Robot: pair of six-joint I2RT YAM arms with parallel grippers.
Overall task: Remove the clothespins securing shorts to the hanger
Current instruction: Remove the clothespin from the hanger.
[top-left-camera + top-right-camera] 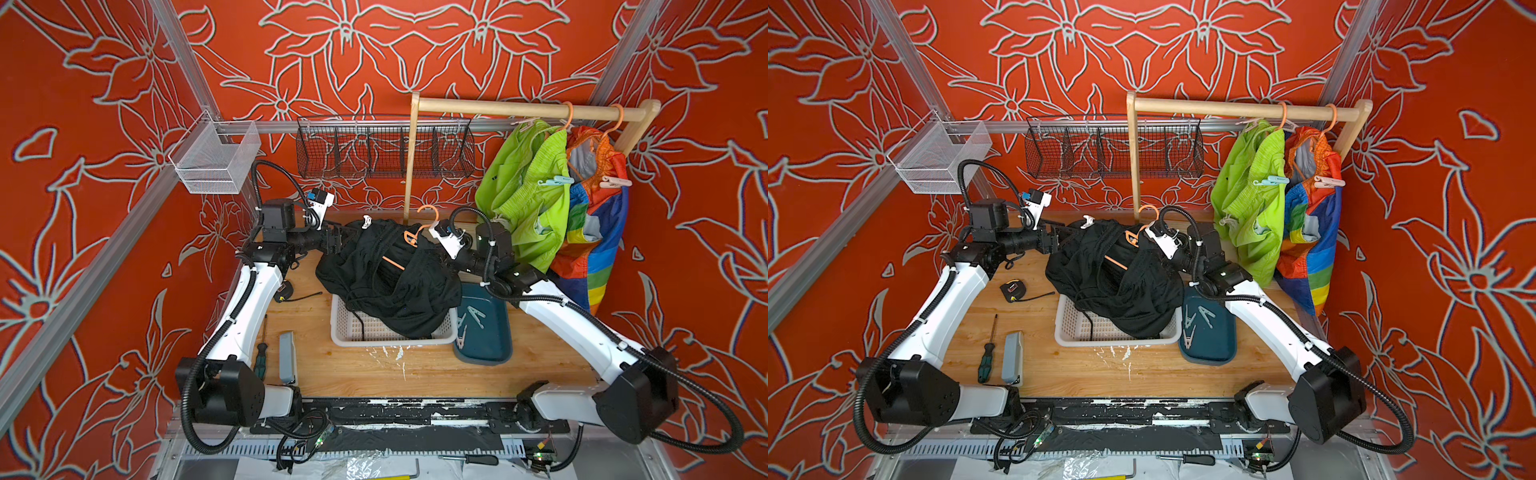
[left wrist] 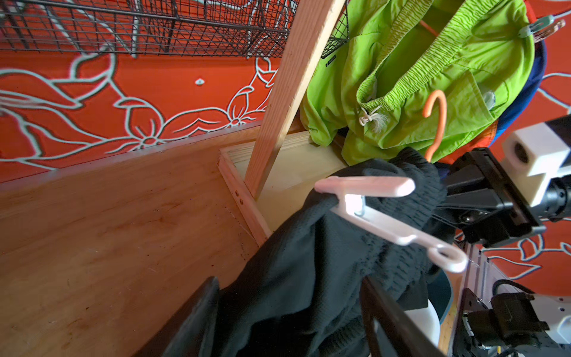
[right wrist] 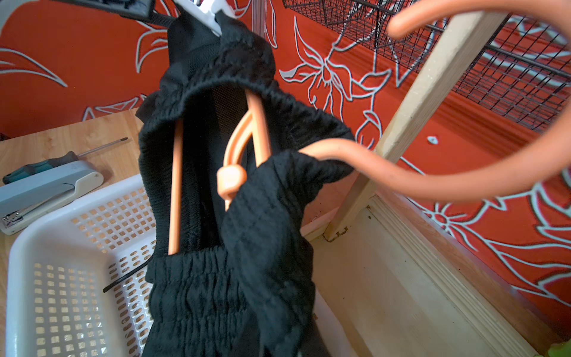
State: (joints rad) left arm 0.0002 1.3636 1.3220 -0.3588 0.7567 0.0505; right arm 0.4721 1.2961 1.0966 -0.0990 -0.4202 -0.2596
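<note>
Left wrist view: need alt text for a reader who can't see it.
A pale pink clothespin is clipped on the waistband of the black shorts, just beyond the open fingers of the left gripper. Behind it, the right gripper holds the waistband near the orange hanger's hook, with lime green shorts hanging beside a wooden rack.
</note>
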